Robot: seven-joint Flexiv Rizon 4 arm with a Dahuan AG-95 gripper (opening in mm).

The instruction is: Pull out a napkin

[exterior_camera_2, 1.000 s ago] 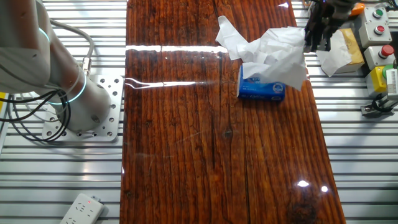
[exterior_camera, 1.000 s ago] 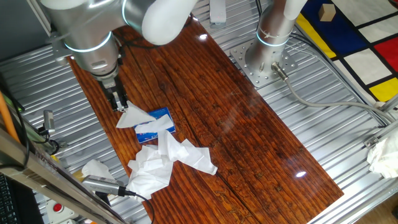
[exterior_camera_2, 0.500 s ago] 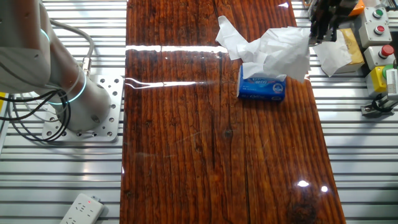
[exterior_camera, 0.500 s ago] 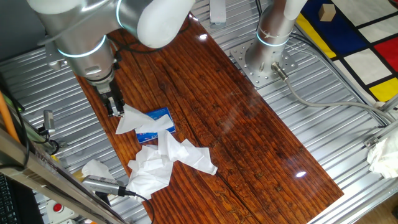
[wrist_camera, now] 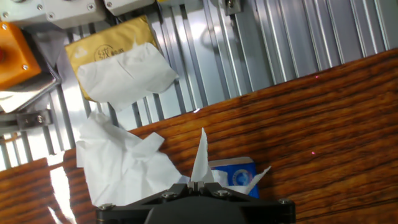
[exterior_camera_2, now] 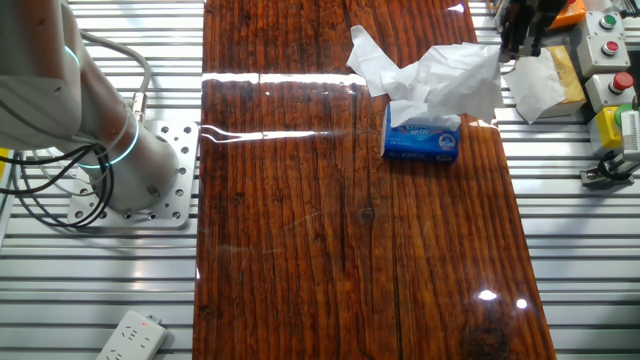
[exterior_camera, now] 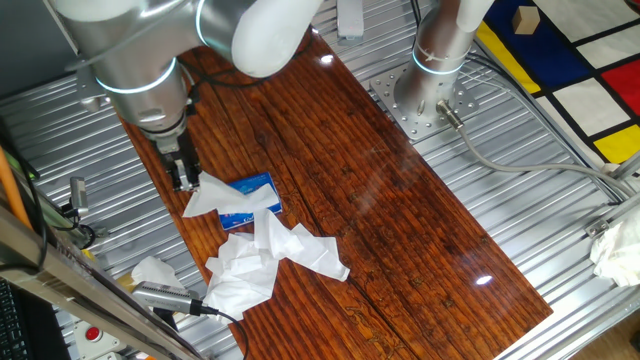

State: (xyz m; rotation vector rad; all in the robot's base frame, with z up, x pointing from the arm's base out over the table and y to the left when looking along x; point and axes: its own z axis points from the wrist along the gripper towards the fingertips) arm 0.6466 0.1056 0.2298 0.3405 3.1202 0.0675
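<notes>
Since a second ago, gripper [exterior_camera: 186, 180] has shifted up and away from pack [exterior_camera: 247, 198] on desk [exterior_camera: 380, 200], closed on napkin [exterior_camera: 213, 198] corner. Napkin's stretched out, other end seems tucked in pack beside the tissue pile [exterior_camera: 262, 258]. Mostly extracted; final tug left, I'd judge.
</notes>
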